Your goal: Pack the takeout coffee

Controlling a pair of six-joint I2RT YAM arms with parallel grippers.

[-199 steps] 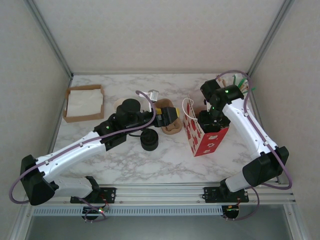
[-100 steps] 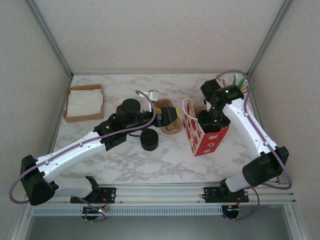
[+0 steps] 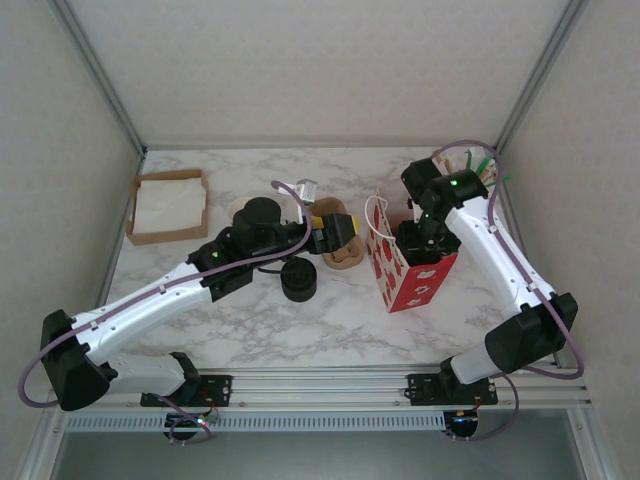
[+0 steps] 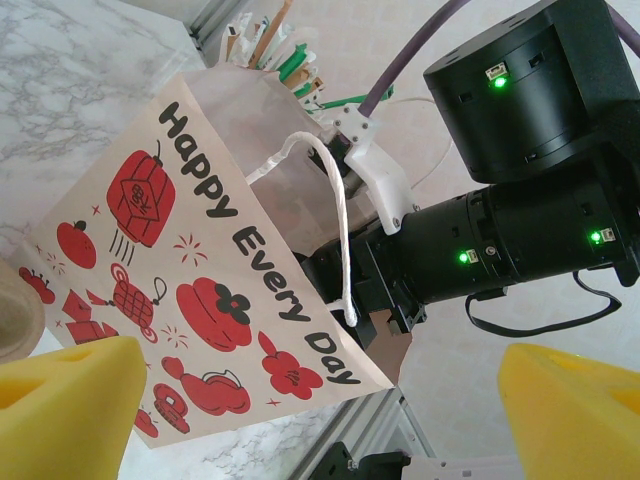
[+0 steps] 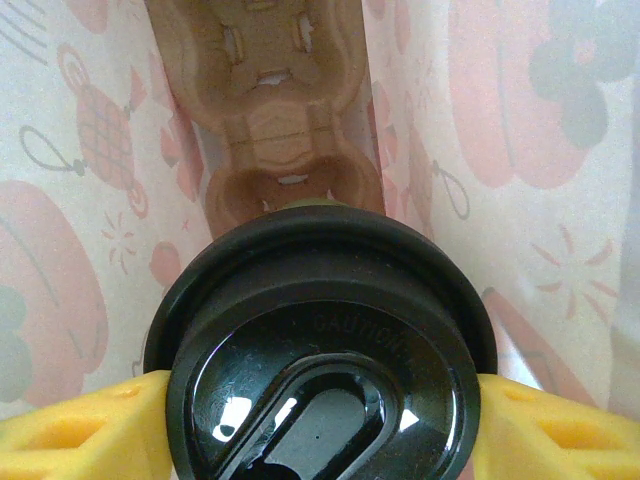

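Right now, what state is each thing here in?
paper bag: upright, mouth open
cup carrier: lying at the paper bag's bottom, visible pockets empty
takeout coffee: lid on, gripped inside the paper bag
right pincer: shut on the takeout coffee
left pincer: open, holding nothing

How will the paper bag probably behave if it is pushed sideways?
The paper bag is likely light and floppy: its print shows through the walls. Standing tall and narrow, it may tip or slide.
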